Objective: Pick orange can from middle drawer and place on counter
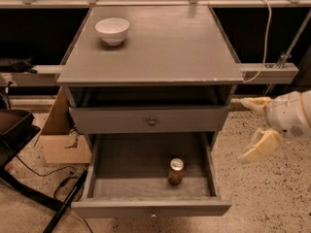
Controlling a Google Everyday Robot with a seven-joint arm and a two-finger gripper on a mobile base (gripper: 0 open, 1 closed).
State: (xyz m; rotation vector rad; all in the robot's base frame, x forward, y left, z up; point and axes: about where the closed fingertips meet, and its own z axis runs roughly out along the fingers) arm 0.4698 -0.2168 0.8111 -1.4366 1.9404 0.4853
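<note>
One large grey counter [165, 47] is seen across the upper middle of the frame, its pale front edge worn at the lower right corner. Below it, in the lower middle, the middle drawer [127, 165] is pulled fully out toward the bottom edge of the frame, so that its flat floor and low walls are exposed. Between counter and open drawer, the upper drawer [112, 120] is partly open, with a small round knob set at its centre. A cardboard box [58, 137] is placed on the speckled floor [262, 198] at the left, just beside the drawers. At the right edge, about mid-height, the pale gripper [253, 126] is held over the floor, to the right of the open drawer and well apart from everything in it; its two fingers are spread wide, with nothing between them. A white bowl [112, 30] is set on the counter near its upper left corner. The orange can [176, 171] is found upright inside the middle drawer, right of centre and near the front wall, its shiny top facing up.
</note>
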